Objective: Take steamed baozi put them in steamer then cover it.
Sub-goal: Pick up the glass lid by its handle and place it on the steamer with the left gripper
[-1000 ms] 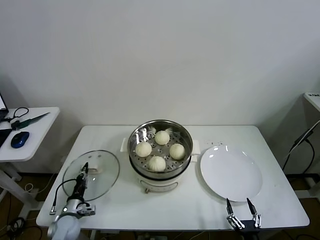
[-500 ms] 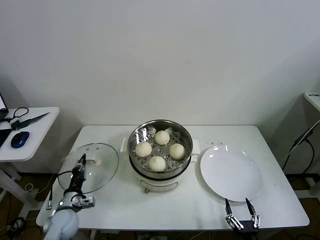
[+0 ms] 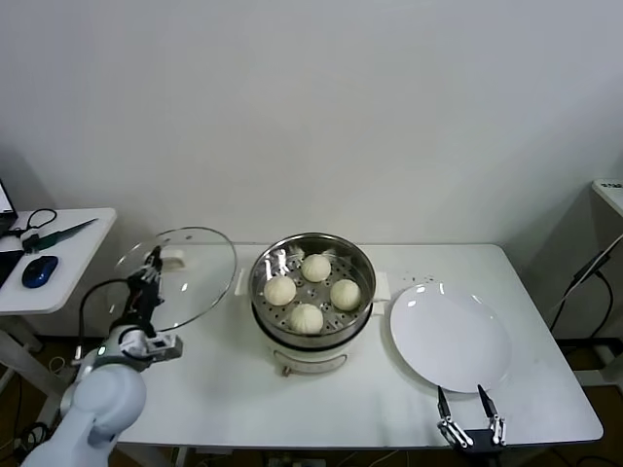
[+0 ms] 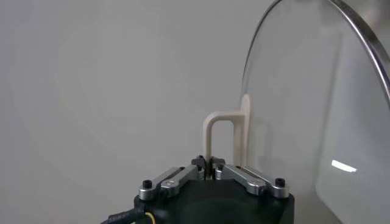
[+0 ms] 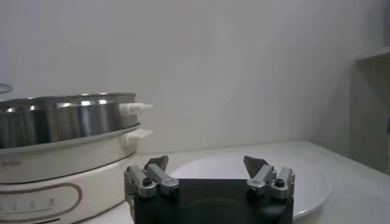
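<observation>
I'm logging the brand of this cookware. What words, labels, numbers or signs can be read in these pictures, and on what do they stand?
None can be read.
Steamer: an outlined panel shows on its cream base in the right wrist view, but any print in it is too faint to read.
Lid, held by the left end effector: no marking.
Plate: plain.
Baozi: plain.

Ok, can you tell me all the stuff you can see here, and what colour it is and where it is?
Buns: four, cream-white, inside the pot.
Pot: one, shiny steel with a cream base, middle of the table.
Lid: one, clear glass, tilted up in the air left of the pot.
Plate: one, white, right of the pot.
Table: one, white.
Side table: one, white, far left, with a blue mouse.
Left gripper: shut on the lid's handle.
Right gripper: open, at the table's near edge.
</observation>
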Action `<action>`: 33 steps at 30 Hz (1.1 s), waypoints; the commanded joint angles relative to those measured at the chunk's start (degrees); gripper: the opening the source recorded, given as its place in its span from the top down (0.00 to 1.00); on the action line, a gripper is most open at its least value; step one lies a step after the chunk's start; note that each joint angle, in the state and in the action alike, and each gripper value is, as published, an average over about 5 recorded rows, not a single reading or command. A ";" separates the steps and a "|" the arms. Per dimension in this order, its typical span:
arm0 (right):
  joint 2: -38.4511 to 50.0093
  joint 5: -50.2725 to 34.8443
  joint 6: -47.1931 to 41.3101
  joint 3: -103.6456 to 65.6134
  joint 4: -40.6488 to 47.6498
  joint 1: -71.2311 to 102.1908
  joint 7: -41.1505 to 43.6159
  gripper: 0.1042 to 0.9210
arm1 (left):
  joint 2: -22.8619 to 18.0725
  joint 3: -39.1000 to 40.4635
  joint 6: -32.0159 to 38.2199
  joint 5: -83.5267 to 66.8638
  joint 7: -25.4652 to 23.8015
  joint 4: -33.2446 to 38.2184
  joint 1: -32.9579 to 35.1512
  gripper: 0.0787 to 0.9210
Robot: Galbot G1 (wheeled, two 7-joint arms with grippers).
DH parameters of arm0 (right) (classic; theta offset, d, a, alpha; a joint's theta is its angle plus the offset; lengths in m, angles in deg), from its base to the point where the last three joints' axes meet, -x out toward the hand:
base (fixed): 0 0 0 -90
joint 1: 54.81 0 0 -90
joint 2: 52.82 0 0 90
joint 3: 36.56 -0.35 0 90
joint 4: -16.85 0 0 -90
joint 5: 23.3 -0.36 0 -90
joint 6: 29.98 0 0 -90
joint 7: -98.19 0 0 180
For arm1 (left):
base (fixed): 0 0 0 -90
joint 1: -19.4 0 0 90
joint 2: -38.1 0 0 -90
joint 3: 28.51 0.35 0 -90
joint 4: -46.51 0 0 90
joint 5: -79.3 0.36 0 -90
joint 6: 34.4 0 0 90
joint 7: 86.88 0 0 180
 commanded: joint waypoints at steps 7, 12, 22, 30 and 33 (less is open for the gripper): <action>-1.18 2.87 -0.32 -0.08 0.44 -1.48 -0.72 0.12 | 2.39 12.94 -13.54 -0.14 -9.66 12.14 -8.49 0.92; -0.85 2.51 0.14 -0.28 0.63 -1.60 -0.84 0.12 | -5.71 24.11 -16.56 8.72 -12.47 10.49 -15.51 0.92; 1.03 0.22 1.30 -0.25 0.85 -1.29 -1.22 0.12 | -21.71 35.00 -17.25 24.12 -13.25 3.15 -17.15 0.92; 1.73 -0.52 2.24 -0.26 1.10 -1.13 -1.45 0.12 | -32.18 38.44 -15.26 34.10 -11.88 -4.90 -14.71 0.92; 1.89 -0.78 2.41 -0.30 1.13 -1.08 -1.50 0.12 | -33.96 38.38 -14.89 35.64 -10.72 -8.55 -14.56 0.92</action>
